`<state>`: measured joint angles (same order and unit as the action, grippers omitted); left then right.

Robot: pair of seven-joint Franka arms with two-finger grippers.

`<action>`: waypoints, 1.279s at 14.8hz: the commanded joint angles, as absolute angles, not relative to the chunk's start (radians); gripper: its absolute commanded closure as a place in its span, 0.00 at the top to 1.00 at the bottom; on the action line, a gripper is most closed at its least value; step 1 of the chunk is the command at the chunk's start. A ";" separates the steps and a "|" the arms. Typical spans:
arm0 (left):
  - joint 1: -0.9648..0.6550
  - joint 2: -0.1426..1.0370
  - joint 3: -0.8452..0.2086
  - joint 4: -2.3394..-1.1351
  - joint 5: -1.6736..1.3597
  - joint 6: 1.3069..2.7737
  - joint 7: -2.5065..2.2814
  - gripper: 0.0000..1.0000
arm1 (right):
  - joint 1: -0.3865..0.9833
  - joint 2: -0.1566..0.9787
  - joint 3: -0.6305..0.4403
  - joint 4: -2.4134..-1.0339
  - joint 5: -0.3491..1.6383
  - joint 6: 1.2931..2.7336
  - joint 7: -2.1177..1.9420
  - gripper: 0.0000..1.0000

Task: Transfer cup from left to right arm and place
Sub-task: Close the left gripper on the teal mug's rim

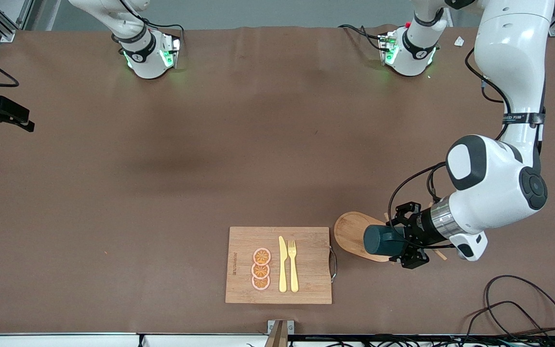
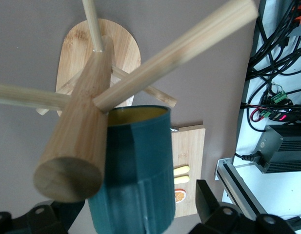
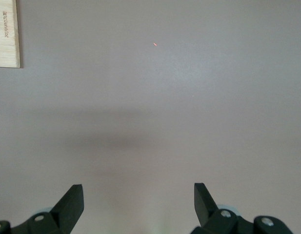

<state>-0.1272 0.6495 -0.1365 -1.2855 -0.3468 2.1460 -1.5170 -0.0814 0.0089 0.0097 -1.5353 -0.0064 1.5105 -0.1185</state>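
Straddling the cup (image 1: 382, 240) beside the peg rack (image 1: 352, 234), left end effector (image 1: 405, 239) spread (right (image 3: 138, 202) too).

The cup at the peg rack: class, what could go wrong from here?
1. The cup sits tight against the wooden peg rack's post and pegs; pulling it away might snag a peg and tip the rack.
2. The left gripper's jaws stand open around the cup; an off-centre close could knock it loose.
3. The right gripper waits open over the table, so the handover may need a long carry.
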 commanded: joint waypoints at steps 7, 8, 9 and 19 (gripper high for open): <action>-0.149 0.679 -0.135 -1.267 -0.360 2.154 -1.534 1.00 | -0.091 0.012 0.015 -1.526 0.009 1.508 -0.120 1.00; -0.150 0.683 -0.135 -1.267 -0.360 2.154 -1.534 1.00 | -0.091 0.014 0.015 -1.526 0.009 1.508 -0.118 1.00; -0.150 0.683 -0.135 -1.267 -0.360 2.154 -1.534 1.00 | -0.091 0.014 0.015 -1.525 0.009 1.508 -0.118 1.00; -0.152 0.666 -0.137 -1.266 -0.360 2.145 -1.534 0.55 | -0.091 0.014 0.015 -1.526 0.014 1.508 -0.118 1.00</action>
